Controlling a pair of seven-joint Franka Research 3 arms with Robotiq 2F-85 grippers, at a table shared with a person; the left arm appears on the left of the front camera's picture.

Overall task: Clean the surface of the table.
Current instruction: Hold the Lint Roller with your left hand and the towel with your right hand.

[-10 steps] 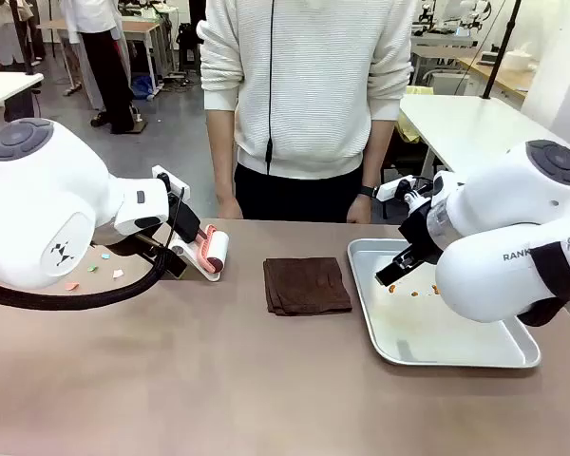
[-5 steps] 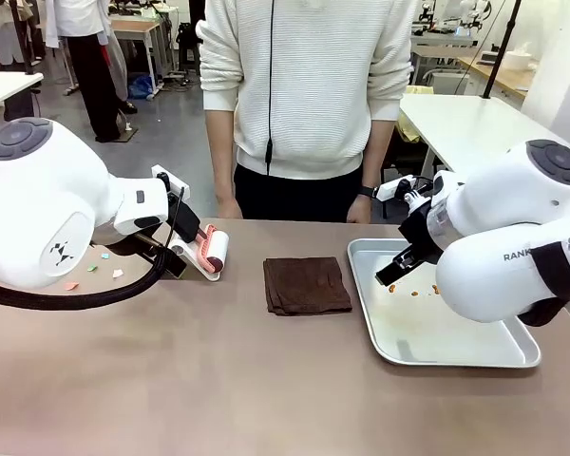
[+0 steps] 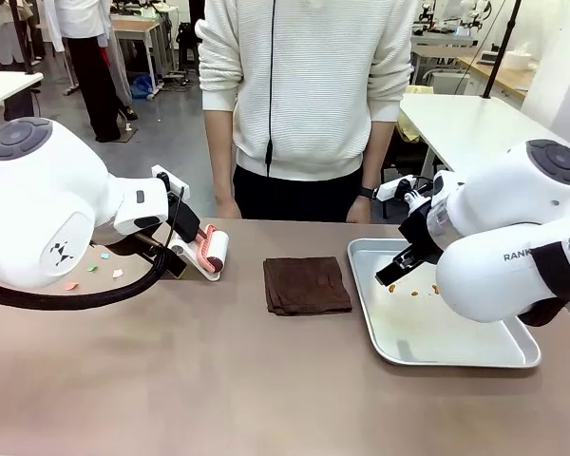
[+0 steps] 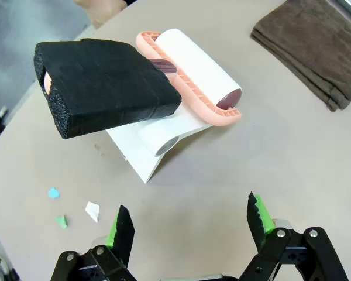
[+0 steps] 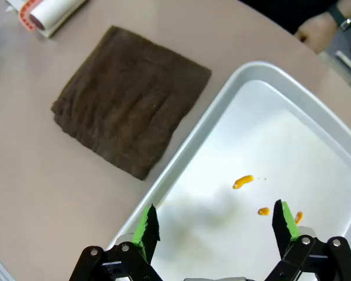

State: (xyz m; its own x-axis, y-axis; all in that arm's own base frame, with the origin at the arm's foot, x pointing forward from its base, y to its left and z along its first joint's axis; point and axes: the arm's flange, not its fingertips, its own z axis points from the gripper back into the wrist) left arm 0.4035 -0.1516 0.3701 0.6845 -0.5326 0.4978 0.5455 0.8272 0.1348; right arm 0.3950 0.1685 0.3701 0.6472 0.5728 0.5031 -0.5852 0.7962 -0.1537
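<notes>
You had the brownish desk [image 3: 199, 389] bare across its near half, both tools spread wide and holding nothing: the left tool [image 4: 189, 209] above paper scraps [image 4: 92, 211] short of the lint roller [image 4: 190, 70], the right tool [image 5: 215, 209] over the silver tray [image 5: 292, 152], just inside the rim nearest the brown cloth [image 5: 128, 99], with a person [image 3: 309, 85] at the far edge.

This looks like a robotics lab. White-topped tables [image 3: 456, 123] stand on a bare grey floor [image 3: 171, 142], with cluttered workbenches [image 3: 138, 27] farther back.
</notes>
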